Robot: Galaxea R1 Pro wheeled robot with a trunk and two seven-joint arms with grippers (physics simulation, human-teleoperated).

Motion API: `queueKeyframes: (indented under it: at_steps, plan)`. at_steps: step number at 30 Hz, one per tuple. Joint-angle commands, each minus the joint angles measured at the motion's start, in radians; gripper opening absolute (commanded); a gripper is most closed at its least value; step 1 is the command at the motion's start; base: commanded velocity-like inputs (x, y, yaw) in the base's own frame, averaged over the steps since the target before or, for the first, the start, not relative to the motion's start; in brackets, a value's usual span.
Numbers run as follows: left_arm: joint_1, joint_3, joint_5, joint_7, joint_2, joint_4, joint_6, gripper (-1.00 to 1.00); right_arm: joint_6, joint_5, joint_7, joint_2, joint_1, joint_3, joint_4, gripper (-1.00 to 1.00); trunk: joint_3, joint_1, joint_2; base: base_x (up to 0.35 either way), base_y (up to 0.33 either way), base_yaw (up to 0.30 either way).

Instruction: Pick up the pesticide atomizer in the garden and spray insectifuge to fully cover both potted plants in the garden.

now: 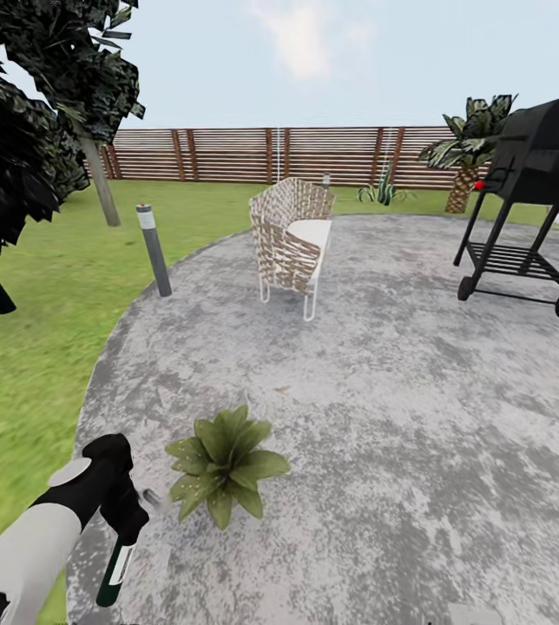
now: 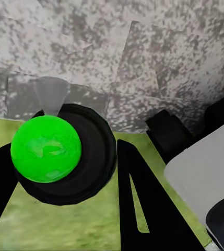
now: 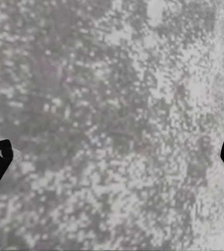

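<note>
The left end effector (image 1: 121, 521) grasps the pesticide atomizer (image 1: 115, 569), bottle hanging below it, likely to aim spray at the potted plant (image 1: 224, 463) just beside it. The patio (image 1: 384, 373) lies open beyond; its lawn (image 1: 28, 365) edge runs close. The right end effector (image 3: 112, 157) hangs released over paving.

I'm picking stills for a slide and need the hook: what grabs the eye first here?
The green potted plant stands out low on the round grey patio, close beside the left gripper, which holds a dark green bottle pointing down. Farther back, a wicker chair sits mid-patio, with a black grill at the right, before the wooden fence.
</note>
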Motion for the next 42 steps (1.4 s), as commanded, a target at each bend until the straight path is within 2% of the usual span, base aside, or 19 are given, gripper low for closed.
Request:
queueKeyframes:
  at_steps: [1, 3, 5, 8, 10, 20, 34, 37, 42]
  plan:
    - [0.001, -0.004, -0.006, -0.009, 0.000, -0.001, 0.010, -1.00, -0.003, 0.010, -0.001, 0.000, 0.000, -0.008, 0.001, 1.00, -0.001, 0.000, 0.000, 0.055, -0.062, 0.278]
    - [0.003, -0.007, -0.007, -0.007, 0.003, -0.001, 0.009, -1.00, -0.003, 0.011, -0.001, 0.000, 0.000, -0.008, 0.001, 1.00, -0.001, 0.000, 0.000, 0.014, -0.015, 0.278]
    - [0.003, -0.007, -0.023, -0.006, 0.006, -0.001, 0.009, -1.00, -0.003, 0.011, -0.001, 0.000, 0.000, -0.008, 0.001, 1.00, -0.001, 0.000, 0.000, 0.004, -0.004, 0.266]
    - [0.003, -0.002, -0.087, -0.007, 0.007, -0.001, 0.009, -1.00, -0.003, 0.011, -0.001, 0.000, 0.000, -0.008, 0.001, 1.00, -0.001, 0.000, 0.000, 0.001, -0.001, 0.097]
    - [-0.001, 0.001, -0.104, -0.008, 0.006, -0.001, 0.010, -1.00, -0.003, 0.011, -0.001, 0.000, 0.000, -0.008, 0.001, 1.00, -0.001, 0.000, 0.000, 0.030, -0.004, 0.019]
    - [-0.003, 0.002, -0.107, -0.010, -0.006, -0.010, 0.011, -1.00, -0.003, 0.011, -0.001, 0.001, 0.000, -0.008, 0.001, 1.00, -0.001, 0.000, 0.000, 0.126, -0.195, 0.013]
    - [-0.001, 0.006, -0.106, -0.010, -0.007, -0.017, 0.012, -1.00, -0.003, 0.011, -0.001, -0.001, 0.000, -0.008, 0.002, 1.00, -0.001, 0.000, 0.000, -0.064, -0.266, 0.201]
    - [0.001, 0.003, -0.104, -0.010, -0.007, -0.017, 0.051, -1.00, -0.003, 0.011, -0.001, -0.005, 0.000, -0.008, 0.002, 1.00, -0.001, 0.000, 0.000, 0.000, -0.273, 0.007]
    - [0.002, 0.003, -0.103, -0.010, -0.007, -0.017, 0.058, -1.00, -0.003, 0.011, -0.001, -0.005, 0.000, -0.008, 0.003, 1.00, -0.001, 0.000, 0.000, 0.000, -0.273, 0.000]
